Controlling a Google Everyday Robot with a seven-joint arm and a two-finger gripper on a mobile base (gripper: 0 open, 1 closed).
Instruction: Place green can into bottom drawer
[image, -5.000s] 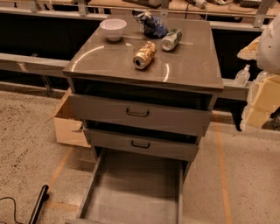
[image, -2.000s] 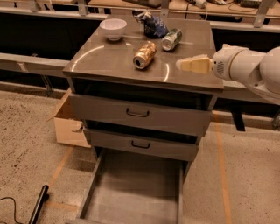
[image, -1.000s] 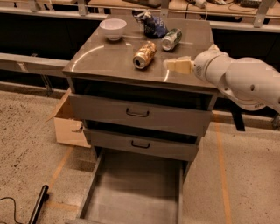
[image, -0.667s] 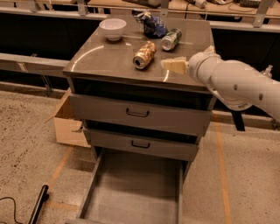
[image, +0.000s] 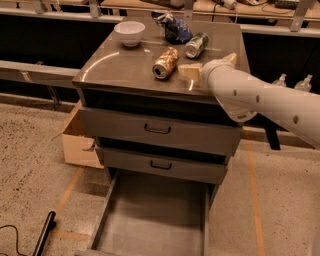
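The green can (image: 196, 45) lies on its side on the cabinet top (image: 120, 65), towards the back right. My gripper (image: 210, 64) hovers over the cabinet's right front part, just in front of the green can and to the right of a gold can (image: 165, 63). It is open and empty, with one cream finger (image: 190, 70) pointing left and the other tip showing behind the wrist. The bottom drawer (image: 150, 215) is pulled out, and its grey floor is bare.
A white bowl (image: 130, 31) and a crumpled blue bag (image: 175, 29) sit at the back of the cabinet top. The two upper drawers (image: 157, 130) are slightly ajar. A cardboard box (image: 80, 142) stands left of the cabinet. A black object (image: 42, 235) lies on the floor.
My arm has swung in from the right and moved left over the cabinet top, ending close in front of the green can. The cans and drawers have not moved.
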